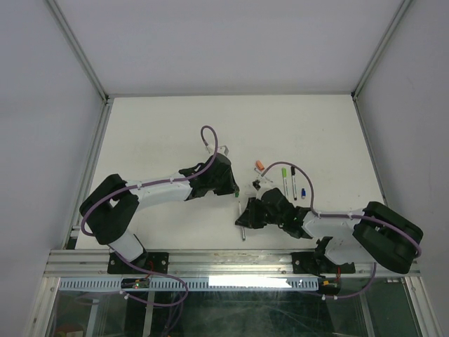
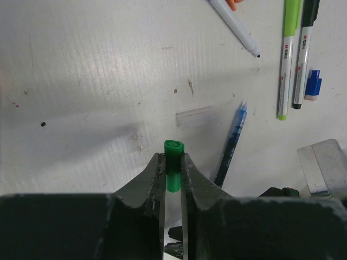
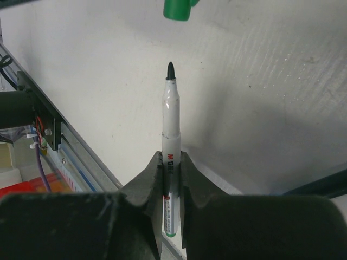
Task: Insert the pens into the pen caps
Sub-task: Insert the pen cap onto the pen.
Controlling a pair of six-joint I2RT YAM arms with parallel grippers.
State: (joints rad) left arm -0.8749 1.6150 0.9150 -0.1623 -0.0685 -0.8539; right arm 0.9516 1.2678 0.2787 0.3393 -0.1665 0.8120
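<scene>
Nearest: pinched tight in right gripper (image 3: pixel 171 157), uncapped pen (image 3: pixel 172 114), nib aimed toward green cap (image 3: pixel 178 8). Pinched likewise in left gripper (image 2: pixel 172 158), that cap, apart from nib, slightly off line. Risk: missing the mouth, jamming nib on rim, twisting pen in grip. Farther out on table (image 2: pixel 81 65): loose pens (image 2: pixel 289 59), blue cap (image 2: pixel 313 85), likely not in the way.

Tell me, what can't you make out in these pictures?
Left wrist view: the orange cap is cut off by the top edge; the lower end of the blue pen hides behind the left end effector.
Right wrist view: the green cap is cut off by the top edge; the right end effector covers part of the lettering on the held pen.
Top view: the loose pens are too small to read.
</scene>
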